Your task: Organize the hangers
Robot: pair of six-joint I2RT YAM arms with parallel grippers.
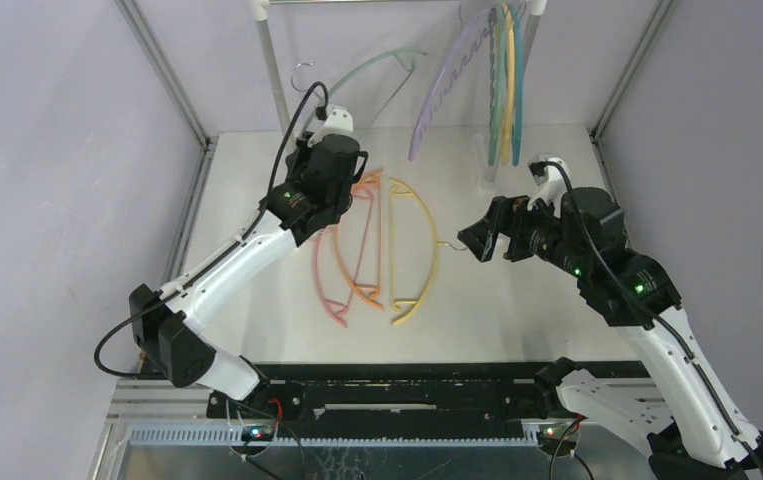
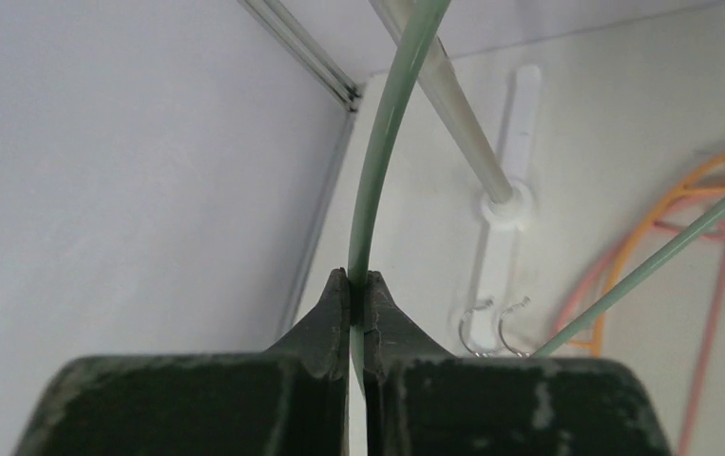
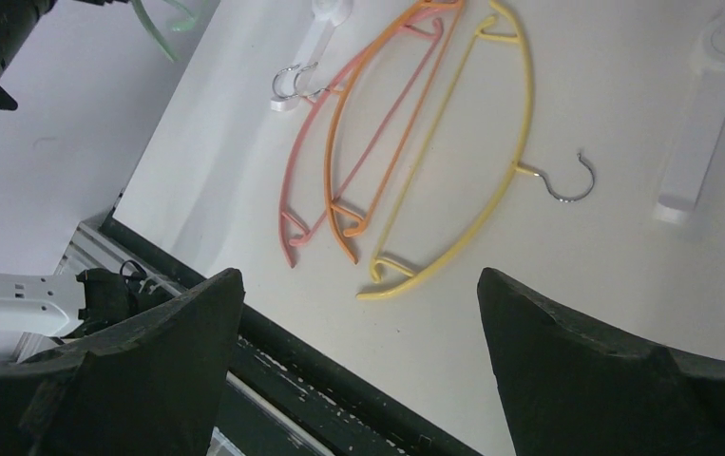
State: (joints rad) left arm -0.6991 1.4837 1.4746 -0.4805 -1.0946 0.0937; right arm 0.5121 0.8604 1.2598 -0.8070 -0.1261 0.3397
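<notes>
left gripper [image 2: 358, 304]: is pinching its fingers almost closed on the thin bar of the green hanger [image 2: 377, 161]
green hanger: is being held off the table, just beside the left post of the rail frame [image 1: 272, 70], its bow rising up and away from the fingers
right gripper [image 3: 358, 275]: is hovering wide open over the table, holding nothing
pink hanger [image 3: 289, 190], orange hanger [image 3: 329, 152]: are lying flat and overlapping, long axes running near-to-far, bows and hooks pointing left
yellow hanger [image 3: 529, 95]: is lying just beside them, same axis, bow and hook pointing right
hung hangers [image 1: 505, 90]: lilac, green, yellow and teal ones are dangling from the rail, far right
table [image 1: 517, 300]: is showing white and matte
walls [image 1: 57, 150]: are enclosing it in pale lilac-grey
</notes>
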